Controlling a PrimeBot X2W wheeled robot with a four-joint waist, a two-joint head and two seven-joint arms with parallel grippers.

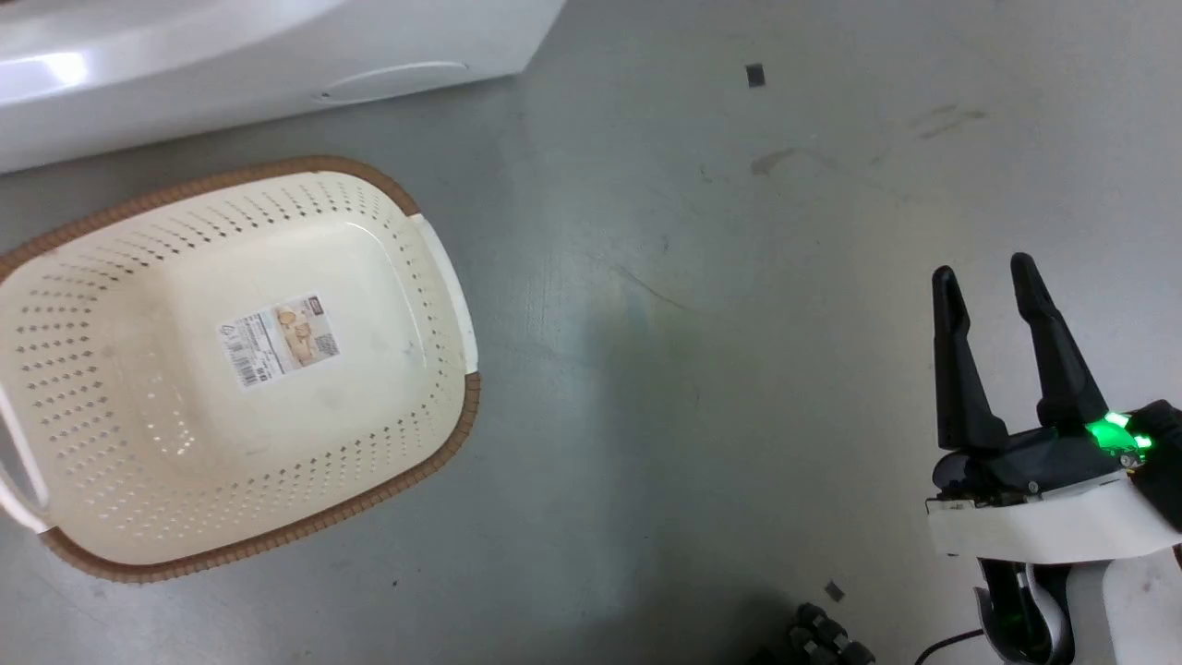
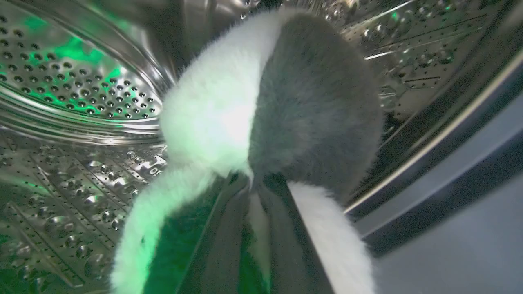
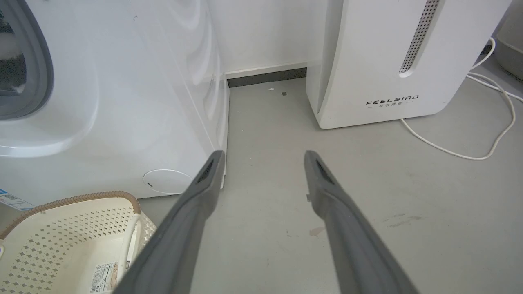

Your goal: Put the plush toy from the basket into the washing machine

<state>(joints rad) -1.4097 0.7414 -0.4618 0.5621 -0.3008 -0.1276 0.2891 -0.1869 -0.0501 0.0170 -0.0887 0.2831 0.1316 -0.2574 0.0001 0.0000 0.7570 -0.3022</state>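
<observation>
In the left wrist view the black-and-white plush toy [image 2: 265,102] hangs inside the washing machine's perforated steel drum [image 2: 73,81], with my left gripper [image 2: 253,183] shut on its fur. The cream basket [image 1: 406,434] with its brown rim stands on the floor at the head view's left with nothing in it but its label; its corner also shows as the basket [image 3: 61,228] in the right wrist view. The white washing machine [image 1: 231,65] stands behind it, its grey gasket [image 3: 41,69] visible. My right gripper [image 1: 983,277] is open over bare floor at the right.
A white FEELBIRD appliance [image 3: 392,61] stands right of the washing machine, with a white cable [image 3: 486,139] trailing on the grey floor. A narrow gap of floor [image 3: 265,114] separates the two. Small dark specks [image 1: 755,76] lie on the floor.
</observation>
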